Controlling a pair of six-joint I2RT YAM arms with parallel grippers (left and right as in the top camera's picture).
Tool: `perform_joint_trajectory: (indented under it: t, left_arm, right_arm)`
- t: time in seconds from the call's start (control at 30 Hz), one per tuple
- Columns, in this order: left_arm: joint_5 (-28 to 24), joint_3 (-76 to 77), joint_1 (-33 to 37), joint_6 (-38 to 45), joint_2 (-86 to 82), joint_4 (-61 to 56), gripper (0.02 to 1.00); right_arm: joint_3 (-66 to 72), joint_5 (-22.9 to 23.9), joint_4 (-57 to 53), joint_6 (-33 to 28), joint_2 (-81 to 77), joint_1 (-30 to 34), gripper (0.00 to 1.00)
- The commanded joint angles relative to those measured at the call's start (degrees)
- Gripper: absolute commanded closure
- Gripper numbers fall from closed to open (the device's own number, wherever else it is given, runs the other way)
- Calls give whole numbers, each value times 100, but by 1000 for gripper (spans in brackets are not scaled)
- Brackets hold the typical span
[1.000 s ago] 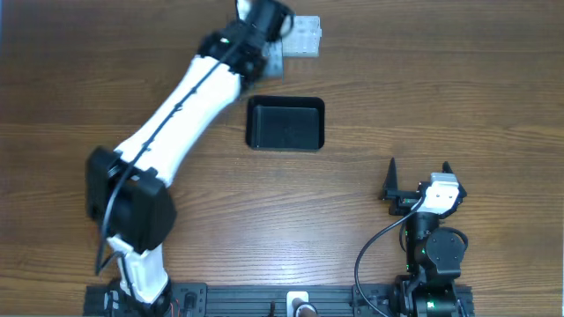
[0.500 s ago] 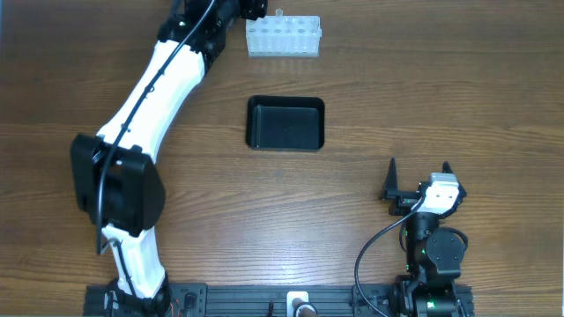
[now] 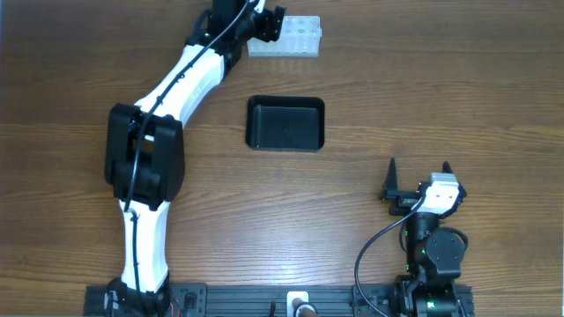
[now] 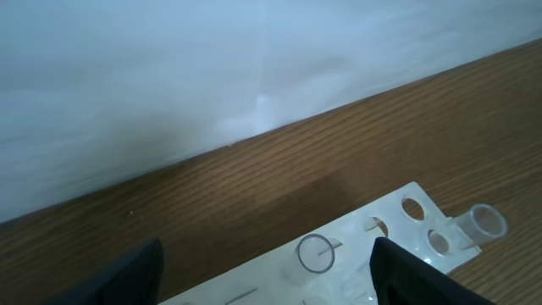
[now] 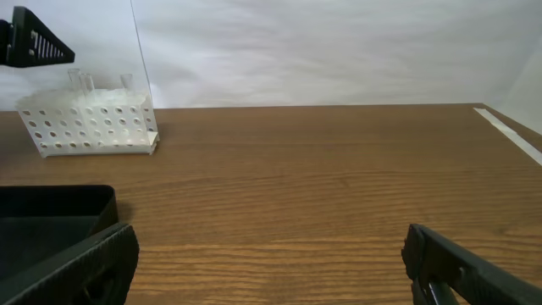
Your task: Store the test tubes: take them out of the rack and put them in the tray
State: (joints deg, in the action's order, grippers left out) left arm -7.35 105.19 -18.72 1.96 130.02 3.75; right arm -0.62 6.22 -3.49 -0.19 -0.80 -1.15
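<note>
Your wooden surface (image 3: 476, 79) carried the whole scene, pictured from above. Your left arm (image 3: 176, 97), white-shelled, stretched from its base at the near edge to the far edge of the surface. The black tray (image 3: 285, 123) sat near the middle, well apart from both pincers. Just beyond it, by the far edge, stood the clear rack (image 3: 295, 37), upright, with the test tubes in its holes.

Your left pincer (image 3: 264, 22) hung over the rack's left end with its fingers spread wide and nothing between its pads. Seen from the left wrist, the round mouth of one test tube (image 4: 315, 252) showed between those fingers, seated in the rack, while a second tube (image 4: 483, 222) stood up from a hole near the rack's end.

Your right pincer (image 3: 417, 176) sat close to its own base, also wide and gripping nothing. From the right wrist, the rack (image 5: 89, 123) showed across the surface, beyond the tray's corner (image 5: 59, 212).
</note>
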Motion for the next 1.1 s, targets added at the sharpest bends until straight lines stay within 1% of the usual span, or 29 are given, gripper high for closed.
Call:
perform_joint_trajectory:
  t: [0.03,0.53,1.1]
  left_arm:
    - [-114,20,11,109,116,-83,242]
    - [-72,20,9,216,428,-621,235]
    - [-7,20,9,216,601,-857,242]
  right_arm:
    - [33,70,-17,-11,48,-17,7]
    - [33,70,-17,-11,48,-17,7]
    - [33,70,-17,-11,48,-17,9]
